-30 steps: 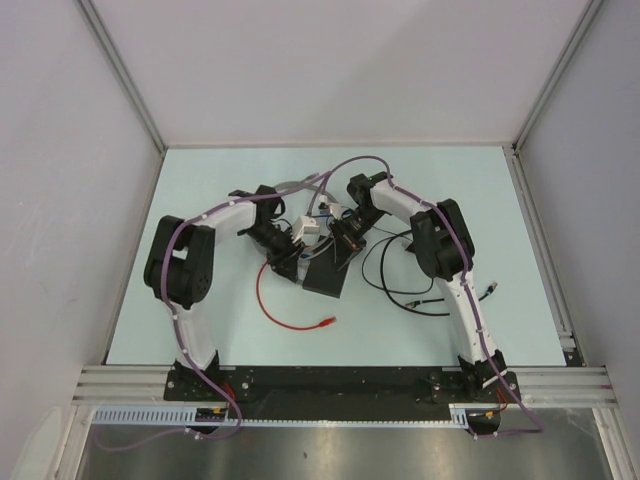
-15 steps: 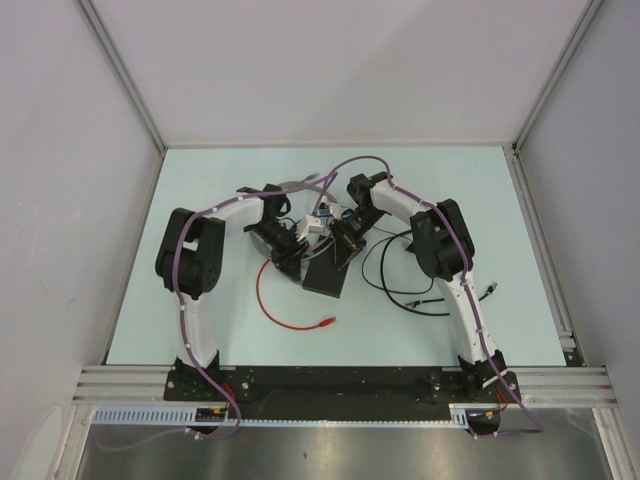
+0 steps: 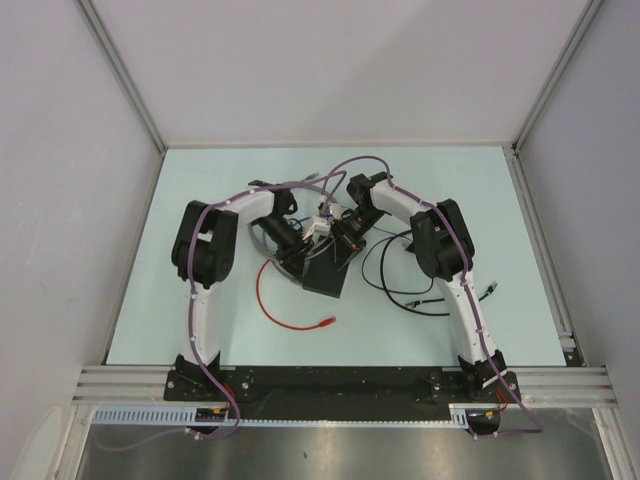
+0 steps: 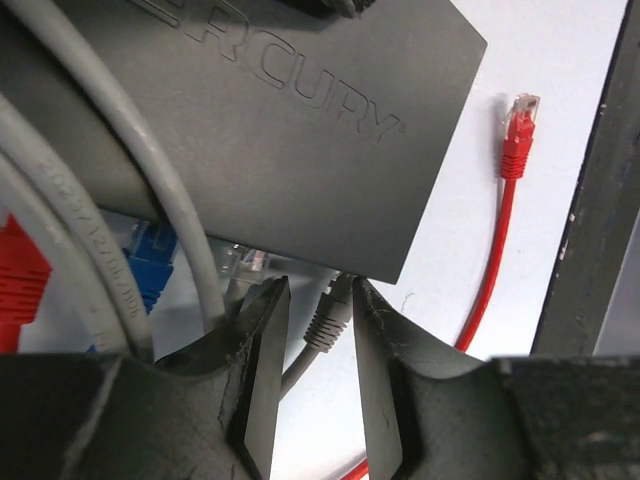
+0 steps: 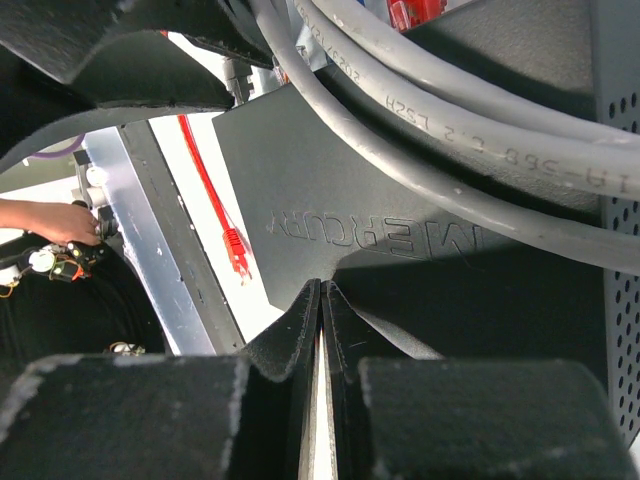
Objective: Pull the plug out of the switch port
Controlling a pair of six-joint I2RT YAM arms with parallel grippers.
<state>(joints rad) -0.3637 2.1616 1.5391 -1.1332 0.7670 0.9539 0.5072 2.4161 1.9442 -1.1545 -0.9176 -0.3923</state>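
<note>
The switch (image 3: pixel 325 274) is a flat black box marked MERCURY (image 4: pixel 300 130), also filling the right wrist view (image 5: pixel 400 190). A grey plug (image 4: pixel 330 312) with a ribbed boot sits in a port in its near edge. My left gripper (image 4: pixel 312 300) is open, one jaw on each side of this plug; the right finger (image 4: pixel 372 330) is close against it and the left one stands apart. In the top view the left gripper (image 3: pixel 297 262) is at the switch's left edge. My right gripper (image 5: pixel 322 292) is shut and empty, tips against the switch's top, at its far edge (image 3: pixel 345 250).
A blue plug (image 4: pixel 150 265), a clear plug and thick grey cables (image 4: pixel 150 180) crowd the same edge to the left. A loose red cable (image 3: pixel 272 305) with its plug (image 4: pixel 518 125) lies in front of the switch. Thin black cables (image 3: pixel 392 275) loop to the right.
My left arm has swung right, its elbow moving in toward the middle, and its gripper has closed in on the switch's edge. The right arm and switch have stayed put.
</note>
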